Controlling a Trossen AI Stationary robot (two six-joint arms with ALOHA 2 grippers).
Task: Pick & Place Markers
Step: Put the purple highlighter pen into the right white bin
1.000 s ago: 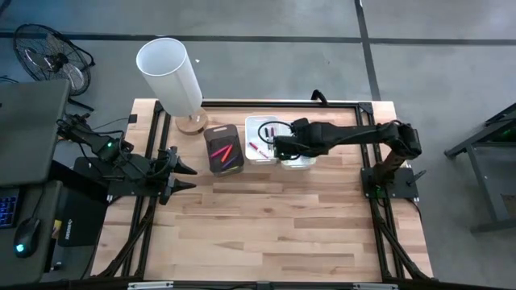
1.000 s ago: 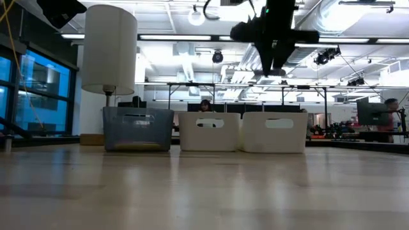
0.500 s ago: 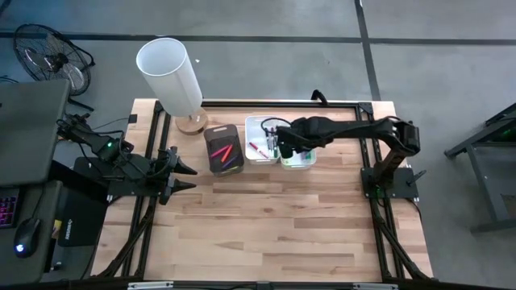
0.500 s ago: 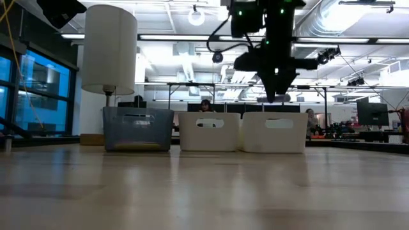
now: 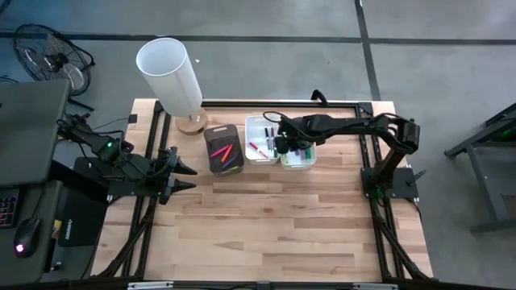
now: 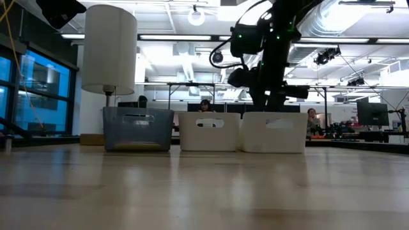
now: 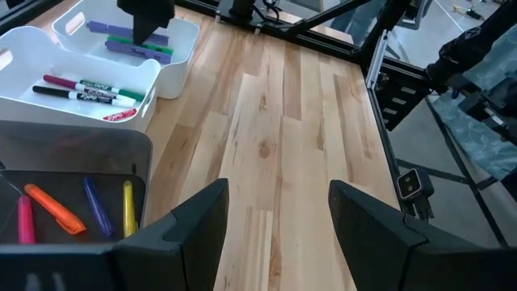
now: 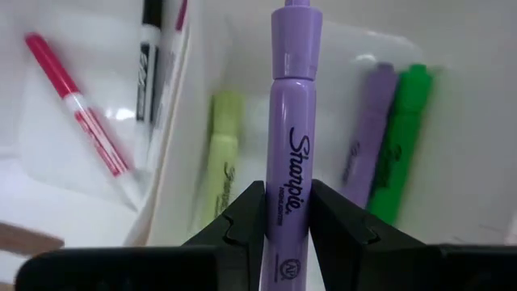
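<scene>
My left gripper [image 5: 184, 176] waits at the left side of the table [image 5: 266, 234], with its fingers spread wide and nothing between them. Right of it sits the dark bin [image 5: 223, 150] with a few markers [image 5: 225, 151] inside; from low down its wall hides them. Next comes the middle white bin [image 5: 259, 138], holding thin pens [image 7: 81, 90]. My right gripper [image 5: 280, 146] hangs over the right white bin [image 5: 299, 158] and squeezes a purple marker [image 8: 288, 162] tight. The marker's far tip is cut off. Under it lie a yellow-green, a purple and a green marker, all blurry.
</scene>
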